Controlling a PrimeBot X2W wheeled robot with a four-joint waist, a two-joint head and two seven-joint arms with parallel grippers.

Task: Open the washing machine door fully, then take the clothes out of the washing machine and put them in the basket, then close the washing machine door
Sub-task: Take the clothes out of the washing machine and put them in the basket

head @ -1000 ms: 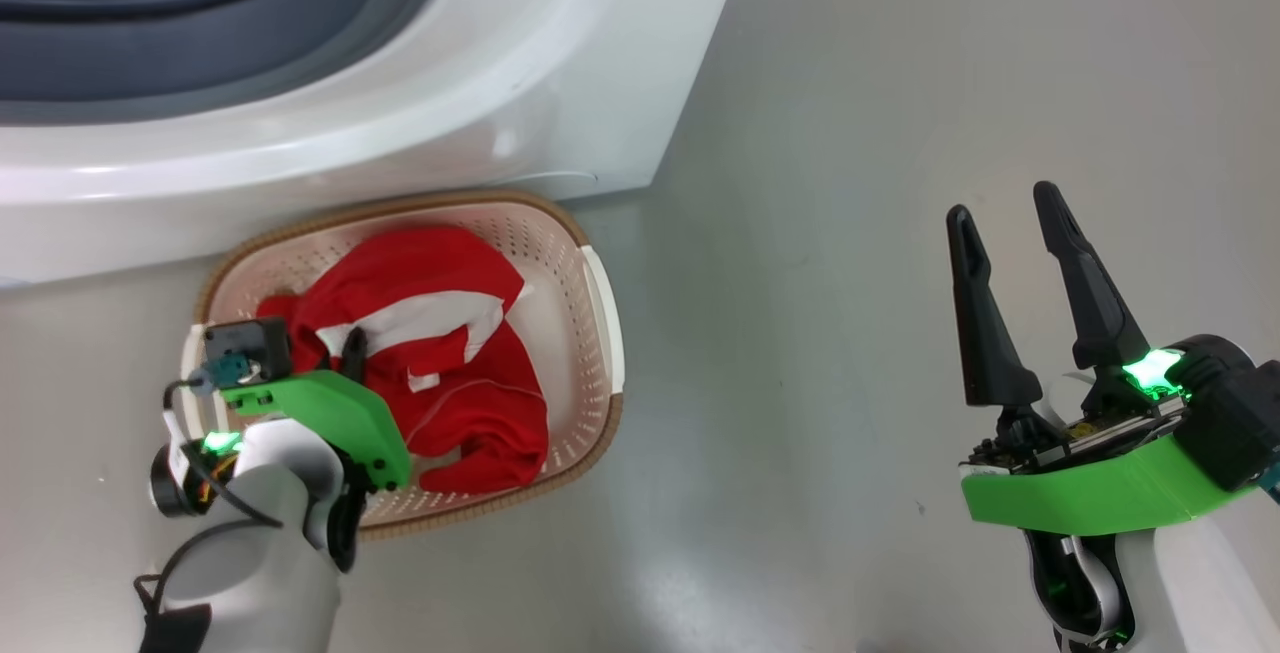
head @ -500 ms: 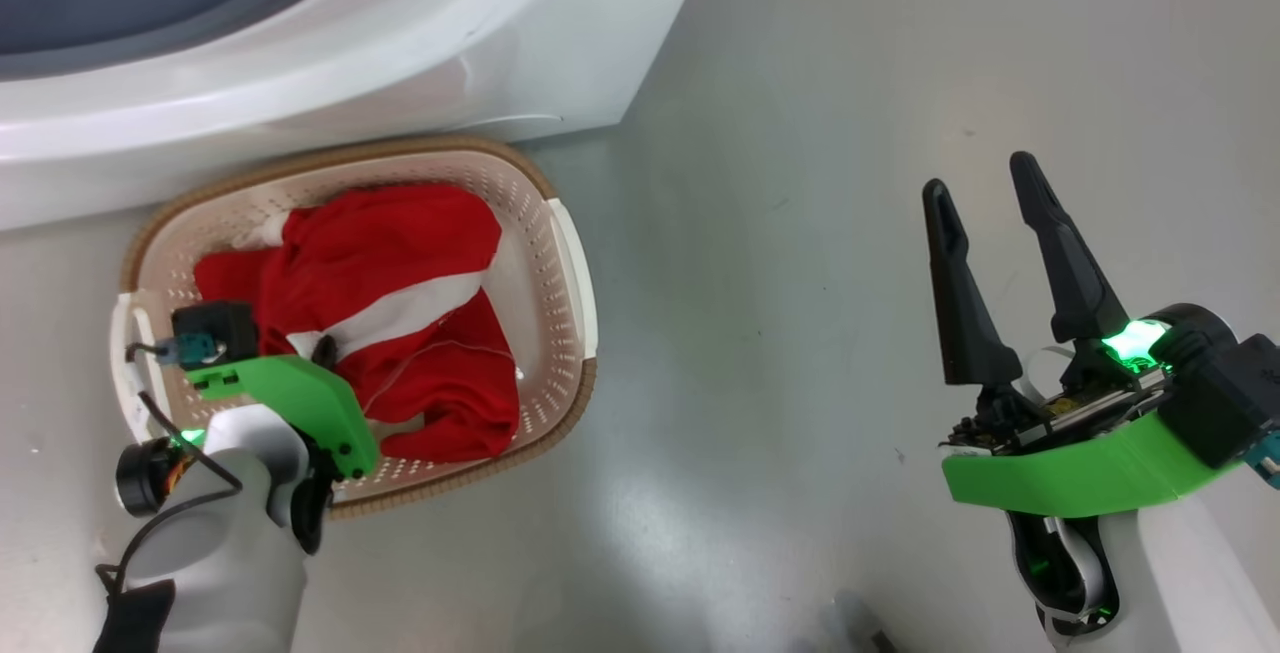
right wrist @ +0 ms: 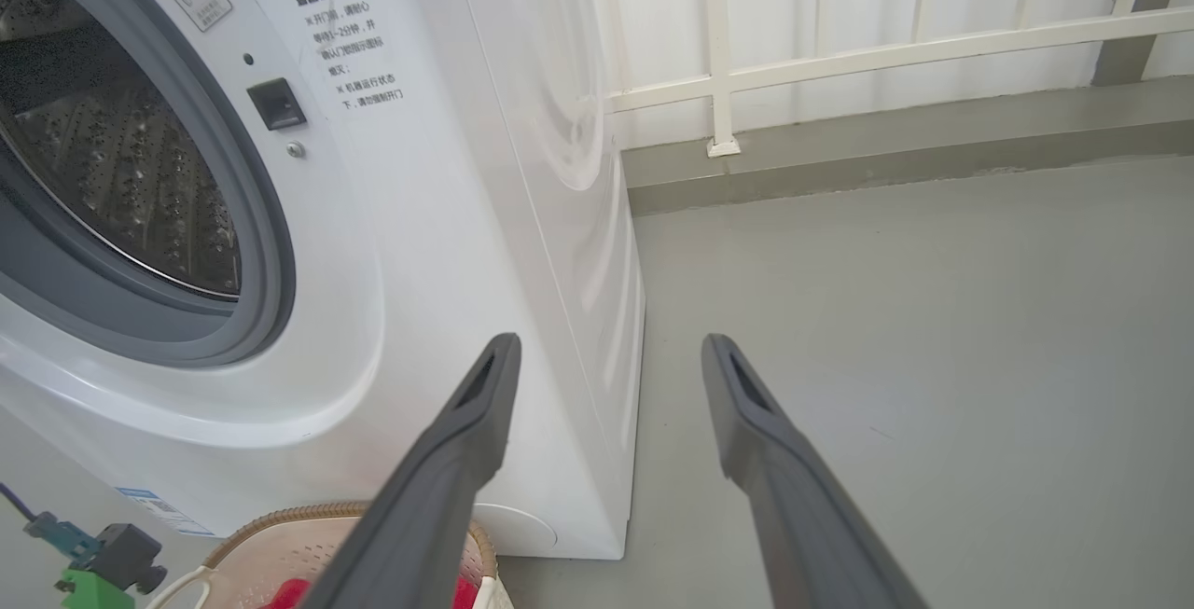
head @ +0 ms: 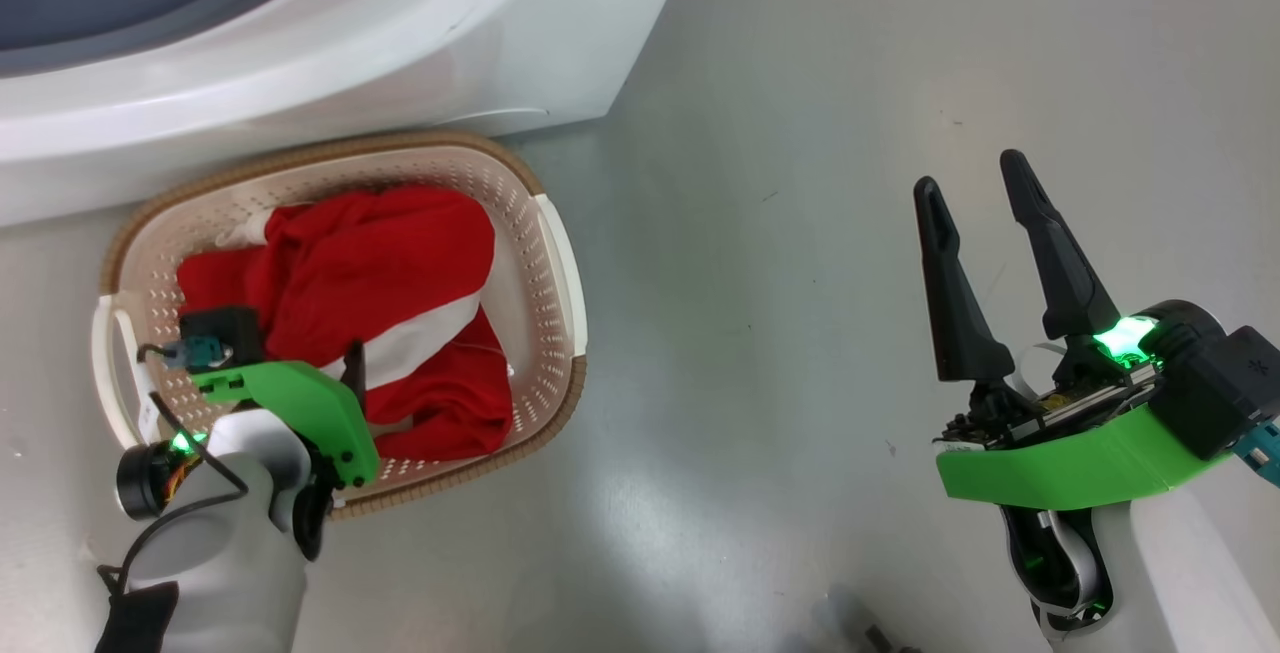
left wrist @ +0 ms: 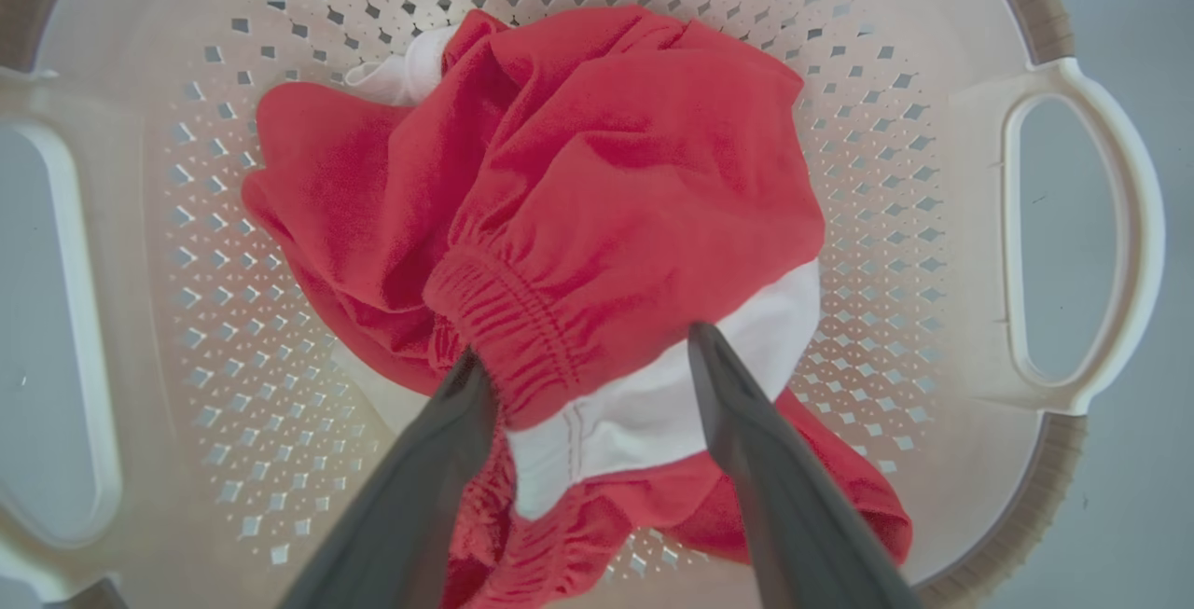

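Observation:
The red clothes (left wrist: 597, 180) with white parts lie bunched in the cream perforated basket (left wrist: 886, 124), which stands on the floor before the white washing machine (head: 400, 53). My left gripper (left wrist: 583, 357) hangs over the basket, open, its two fingers straddling a fold of red and white cloth without pinching it. In the head view the clothes (head: 380, 273) fill the middle of the basket (head: 560, 263). My right gripper (head: 968, 171) is open and empty over bare floor at the right. The right wrist view shows the steel drum (right wrist: 103, 171) through the open mouth. The washing machine door is out of view.
Grey floor (head: 760, 333) spreads between the basket and my right arm. Beyond the machine (right wrist: 448, 217) a white railing (right wrist: 718, 49) on a low kerb runs along the back. The basket sits close against the machine's front.
My left gripper has opened and let go of the red cloth, which now rests in the basket. The head view has shifted a little. The right gripper stays open.

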